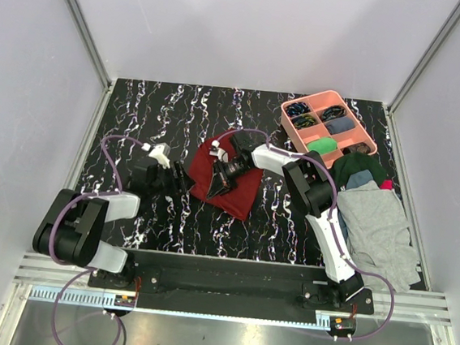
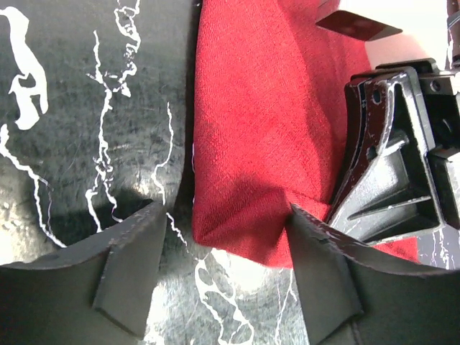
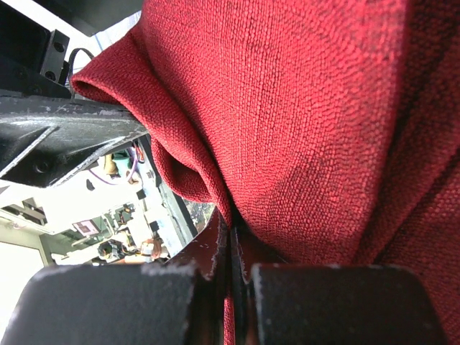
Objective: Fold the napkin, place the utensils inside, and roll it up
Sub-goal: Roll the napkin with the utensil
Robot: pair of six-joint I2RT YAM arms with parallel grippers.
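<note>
Nearest, the left gripper (image 2: 224, 237) is spread wide at 9 o'clock of the napkin (image 1: 246, 192), and a corner of the cloth lies between its fingers. At the table's centre the right gripper (image 3: 231, 277) is pinching a raised fold of the napkin. I judge that the folding step is in hand. Next, the pinched edge must be carried across and laid flat. I see no utensils. The pink tray (image 1: 310, 99) stands far, at 1 o'clock.

The napkin (image 1: 244, 197) lies under the right gripper (image 1: 219, 186), just right of the left gripper (image 1: 182, 179); the clothes pile (image 1: 376, 223) is farther right
</note>
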